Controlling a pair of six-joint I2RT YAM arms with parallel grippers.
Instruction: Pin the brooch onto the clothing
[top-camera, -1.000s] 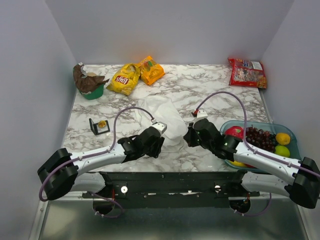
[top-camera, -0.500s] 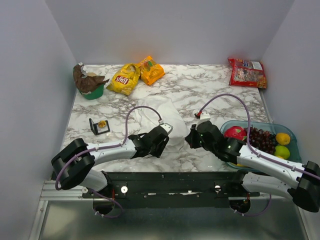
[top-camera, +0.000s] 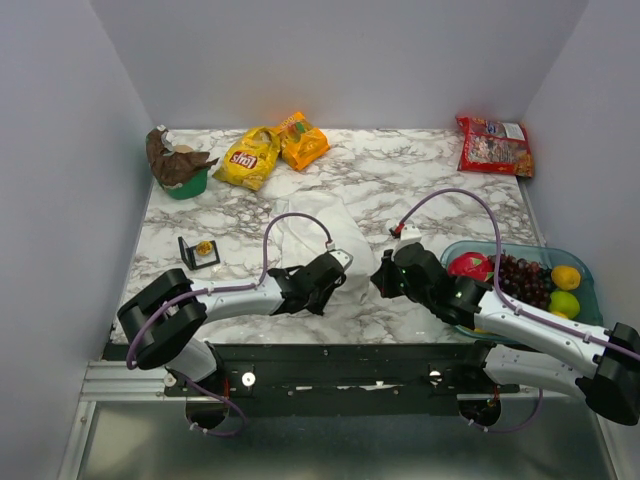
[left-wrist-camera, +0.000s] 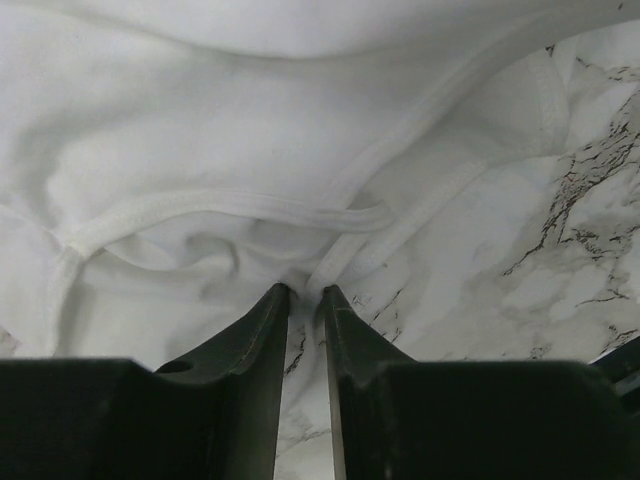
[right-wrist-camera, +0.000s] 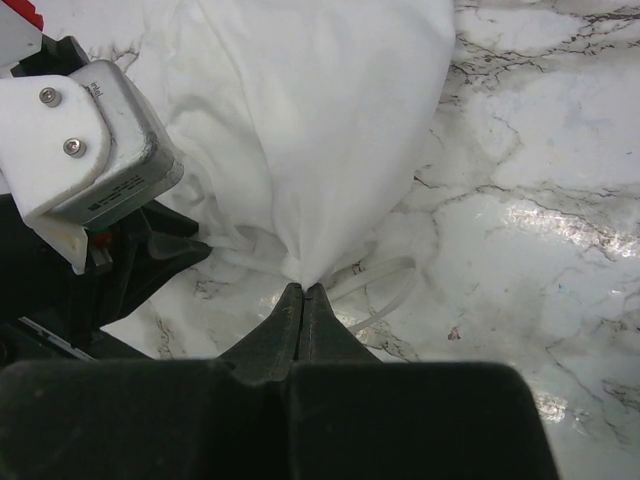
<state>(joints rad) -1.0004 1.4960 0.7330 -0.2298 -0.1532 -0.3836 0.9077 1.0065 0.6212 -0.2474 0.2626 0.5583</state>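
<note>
At far left, propped in a small black frame (top-camera: 189, 257) on the marble table (top-camera: 430, 170), the brooch (top-camera: 204, 247), well apart from the white garment (top-camera: 318, 222) mid-table. At the garment's near hem, the left gripper (left-wrist-camera: 306, 292), fingers almost together with a narrow slit between, tips against the cloth; impossible to tell whether pinching it. Just to the right, the right gripper (right-wrist-camera: 302, 288), clenched on a tented fold of the same garment.

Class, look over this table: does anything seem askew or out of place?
The white cloth garment lies crumpled mid-table, not flat; the tiny gold brooch sits apart in its black square frame, far left.
</note>
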